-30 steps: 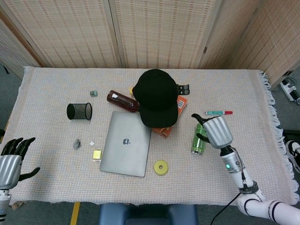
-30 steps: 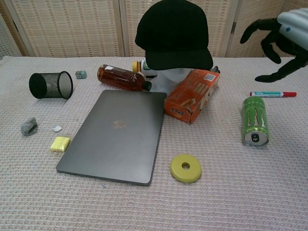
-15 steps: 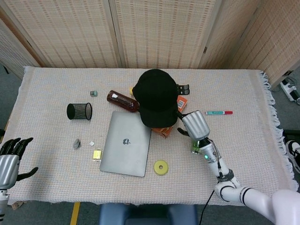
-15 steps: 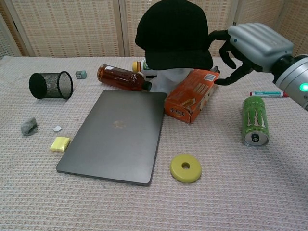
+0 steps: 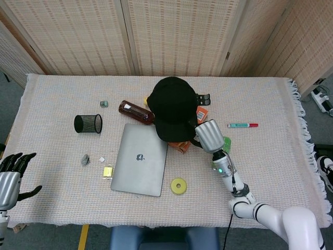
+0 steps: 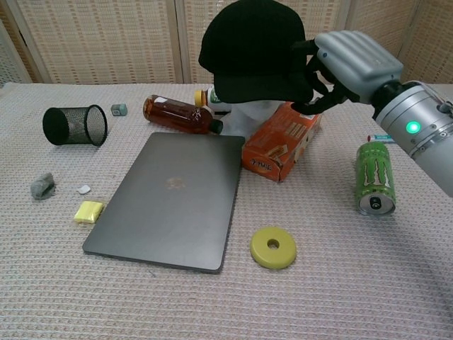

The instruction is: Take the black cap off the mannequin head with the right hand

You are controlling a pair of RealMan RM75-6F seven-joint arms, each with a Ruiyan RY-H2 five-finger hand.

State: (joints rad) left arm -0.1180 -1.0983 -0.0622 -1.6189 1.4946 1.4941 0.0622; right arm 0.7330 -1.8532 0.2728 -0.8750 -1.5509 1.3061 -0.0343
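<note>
The black cap (image 5: 171,107) (image 6: 255,49) sits on the white mannequin head (image 6: 259,113) at the back middle of the table, brim toward me. My right hand (image 5: 208,135) (image 6: 347,60) is at the cap's right side. Its fingers (image 6: 306,64) touch the crown just above the brim, and the thumb reaches under the brim edge. The fingers are still apart, with no clear pinch on the cap. My left hand (image 5: 10,174) hangs off the table's near left corner, fingers spread and holding nothing.
An orange box (image 6: 279,142) leans right below the cap, under my right hand. A green can (image 6: 375,177) lies to the right, with a marker (image 5: 242,125) behind it. A laptop (image 6: 170,198), brown bottle (image 6: 177,113), yellow ring (image 6: 272,248) and mesh cup (image 6: 74,125) lie to the left.
My right hand has swung left from above the green can to the cap's right side, and its fingers now touch the crown and brim. The left hand has barely moved.
</note>
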